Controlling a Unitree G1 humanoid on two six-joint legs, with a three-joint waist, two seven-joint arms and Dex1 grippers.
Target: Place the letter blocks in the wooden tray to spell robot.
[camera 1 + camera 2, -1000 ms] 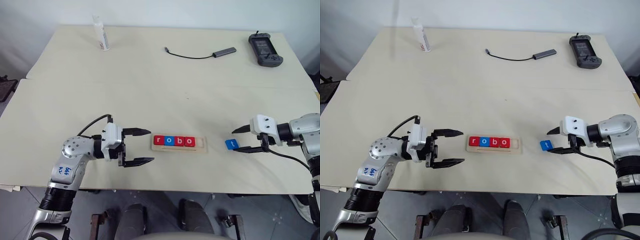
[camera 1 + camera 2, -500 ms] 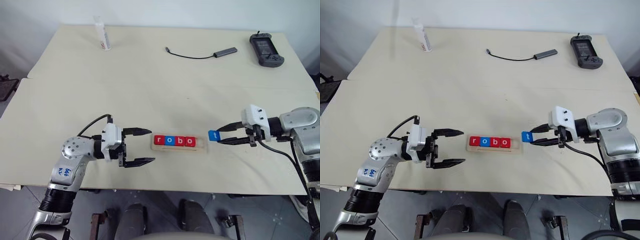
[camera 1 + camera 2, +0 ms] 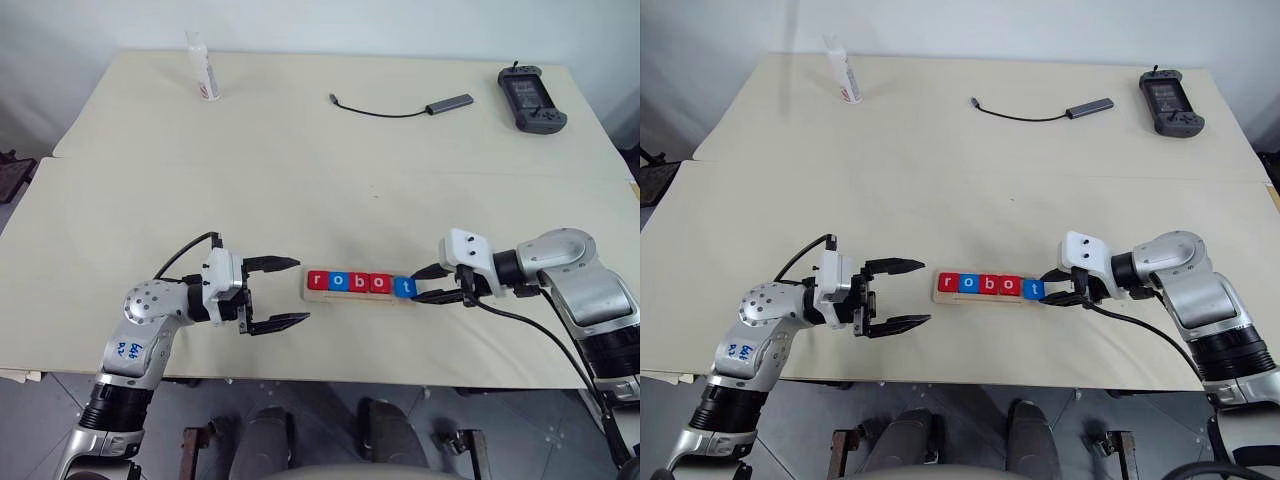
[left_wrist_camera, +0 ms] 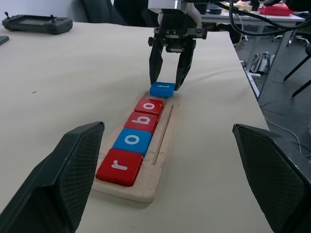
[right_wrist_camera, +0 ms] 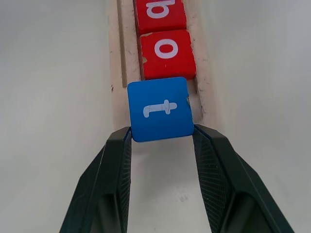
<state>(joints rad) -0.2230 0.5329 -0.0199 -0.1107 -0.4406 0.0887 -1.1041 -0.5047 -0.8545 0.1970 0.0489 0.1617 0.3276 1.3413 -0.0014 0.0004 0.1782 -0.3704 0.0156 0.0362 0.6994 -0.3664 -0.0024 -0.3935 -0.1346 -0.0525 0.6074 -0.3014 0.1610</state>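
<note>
Now we hold the blue t block [image 5: 160,109] pinched in our right gripper [image 3: 428,283] over the wooden tray [image 4: 163,128]'s last slot, needing to lower and release it, while our left gripper [image 3: 285,293] hangs open and empty.

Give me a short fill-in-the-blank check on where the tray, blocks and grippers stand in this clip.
1. The right gripper holds the blue block bearing the letter ____.
2. The wooden tray already holds ____ blocks.
3. The left gripper holds ____.
4. Beside the held block sits a ____ o block.

Missing: t; four; nothing; red
</note>
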